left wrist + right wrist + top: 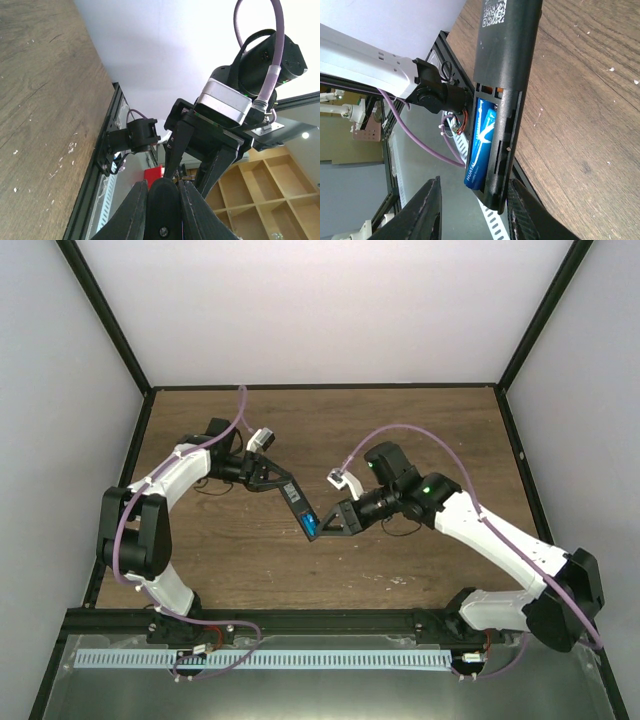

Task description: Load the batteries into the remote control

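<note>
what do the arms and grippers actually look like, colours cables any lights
Both arms have white link shells, as on the left arm and right arm, with black joint housings. A purple cable loops along each. The left gripper and right gripper are black with tapered fingers. A green light glows near the right wrist.

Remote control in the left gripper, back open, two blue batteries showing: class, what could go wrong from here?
1. The batteries lie in the uncovered compartment of the remote control; if the left gripper tilts it, the batteries might slide out.
2. The right gripper is open, fingers either side of the remote's end; pulling away askew could knock the remote.
3. Two batteries show; the second may not be fully seated.
</note>
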`<state>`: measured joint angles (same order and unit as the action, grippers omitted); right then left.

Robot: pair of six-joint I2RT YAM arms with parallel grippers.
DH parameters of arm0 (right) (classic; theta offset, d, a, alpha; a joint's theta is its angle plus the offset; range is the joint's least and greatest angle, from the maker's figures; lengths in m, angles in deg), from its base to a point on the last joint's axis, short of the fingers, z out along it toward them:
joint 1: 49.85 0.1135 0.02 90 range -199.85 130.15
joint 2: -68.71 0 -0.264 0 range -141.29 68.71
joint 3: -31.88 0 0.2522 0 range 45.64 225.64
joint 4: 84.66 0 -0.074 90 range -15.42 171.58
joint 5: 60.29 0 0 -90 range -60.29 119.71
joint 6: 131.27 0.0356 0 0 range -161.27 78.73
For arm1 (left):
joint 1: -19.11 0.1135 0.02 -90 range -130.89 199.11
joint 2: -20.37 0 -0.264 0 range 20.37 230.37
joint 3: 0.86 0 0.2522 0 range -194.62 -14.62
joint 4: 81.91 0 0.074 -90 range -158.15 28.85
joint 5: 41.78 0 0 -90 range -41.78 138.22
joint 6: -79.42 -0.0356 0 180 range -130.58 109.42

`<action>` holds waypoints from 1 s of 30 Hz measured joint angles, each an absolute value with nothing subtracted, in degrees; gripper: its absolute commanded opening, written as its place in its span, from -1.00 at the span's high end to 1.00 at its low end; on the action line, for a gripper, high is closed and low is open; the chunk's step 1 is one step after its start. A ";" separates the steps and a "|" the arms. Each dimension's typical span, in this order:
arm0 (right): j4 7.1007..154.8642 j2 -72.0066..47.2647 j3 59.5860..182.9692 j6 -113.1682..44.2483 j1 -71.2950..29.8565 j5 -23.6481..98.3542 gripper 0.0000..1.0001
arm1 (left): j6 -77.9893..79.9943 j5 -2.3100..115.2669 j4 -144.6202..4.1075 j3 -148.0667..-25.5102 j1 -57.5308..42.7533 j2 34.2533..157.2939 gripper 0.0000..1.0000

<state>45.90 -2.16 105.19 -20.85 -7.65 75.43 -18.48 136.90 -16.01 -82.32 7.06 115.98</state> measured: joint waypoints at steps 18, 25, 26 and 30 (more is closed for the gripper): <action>47.14 -5.40 105.19 -20.98 -7.65 75.97 0.65 | -18.50 135.96 -16.03 -82.10 7.06 115.96 1.00; 46.40 -5.72 105.91 -21.02 -7.67 75.88 0.81 | -18.52 136.44 -16.08 -82.10 7.08 115.96 1.00; 46.40 -5.75 105.91 -21.20 -7.67 75.91 0.83 | -18.46 136.57 -16.03 -82.10 7.06 115.96 1.00; 46.33 -6.01 105.91 -21.26 -7.72 75.91 0.85 | -18.52 136.77 -16.08 -82.10 7.06 115.94 1.00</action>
